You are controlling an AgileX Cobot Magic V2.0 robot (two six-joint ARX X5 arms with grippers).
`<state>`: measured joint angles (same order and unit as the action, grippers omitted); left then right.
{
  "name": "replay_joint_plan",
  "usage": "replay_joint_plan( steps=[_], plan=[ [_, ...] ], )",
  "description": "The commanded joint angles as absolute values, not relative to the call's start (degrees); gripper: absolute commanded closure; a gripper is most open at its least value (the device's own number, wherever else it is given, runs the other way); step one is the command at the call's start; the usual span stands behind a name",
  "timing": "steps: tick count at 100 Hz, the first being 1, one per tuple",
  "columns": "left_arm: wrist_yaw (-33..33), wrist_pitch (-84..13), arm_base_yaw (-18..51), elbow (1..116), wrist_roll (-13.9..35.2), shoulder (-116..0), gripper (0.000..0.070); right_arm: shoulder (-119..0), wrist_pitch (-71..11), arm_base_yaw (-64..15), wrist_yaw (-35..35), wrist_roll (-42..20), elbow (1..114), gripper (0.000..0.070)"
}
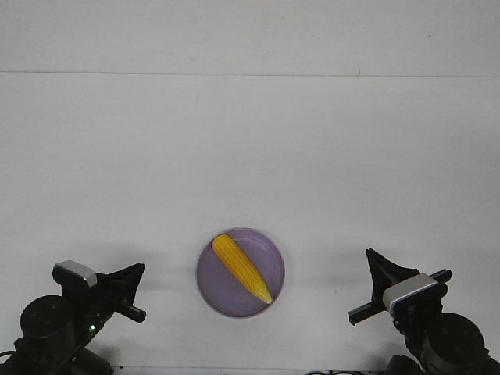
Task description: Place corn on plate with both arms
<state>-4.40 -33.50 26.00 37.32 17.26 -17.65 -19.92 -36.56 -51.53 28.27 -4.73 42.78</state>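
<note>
The yellow-orange corn [241,267] lies diagonally on the lavender plate [221,294] at the front middle of the table, its paler pointed tip toward the front right. My left gripper [138,269] is raised at the front left, well apart from the plate, and its fingers look closed together and empty. My right gripper [370,254] is raised at the front right, also apart from the plate, with its fingers together and empty. Neither gripper touches the corn.
The table is a plain white surface [250,156] that ends at a far edge line near the top of the view. Both arm bases sit at the front corners.
</note>
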Motion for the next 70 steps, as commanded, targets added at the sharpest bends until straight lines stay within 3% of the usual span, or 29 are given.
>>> replay_joint_plan(
  steps=[1, 24, 35, 58, 70],
  plan=[
    [-4.27, -32.93, 26.22, 37.65, 16.49, -17.74, 0.0686, -20.21, -35.88, -52.10, 28.51, -5.10, 43.16, 0.0688],
    [-4.25, -32.95, 26.22, 37.65, 16.40, -17.74, 0.0688, -20.21, -35.88, -52.12, 28.51, -5.10, 43.16, 0.0688],
    [-1.54, -33.06, 26.20, 37.67, 11.31, -17.58, 0.0687, -20.21, -35.88, -52.12, 28.51, -5.10, 43.16, 0.0688],
    [-1.06, -32.91, 26.00, 37.67, 11.05, -17.52, 0.0687, -20.21, -35.88, -52.12, 28.51, -5.10, 43.16, 0.0688],
    [-1.10, -30.98, 21.98, 36.86, 2.72, -17.41, 0.0687, -20.21, -35.88, -52.12, 28.51, -5.10, 43.16, 0.0688]
  ],
)
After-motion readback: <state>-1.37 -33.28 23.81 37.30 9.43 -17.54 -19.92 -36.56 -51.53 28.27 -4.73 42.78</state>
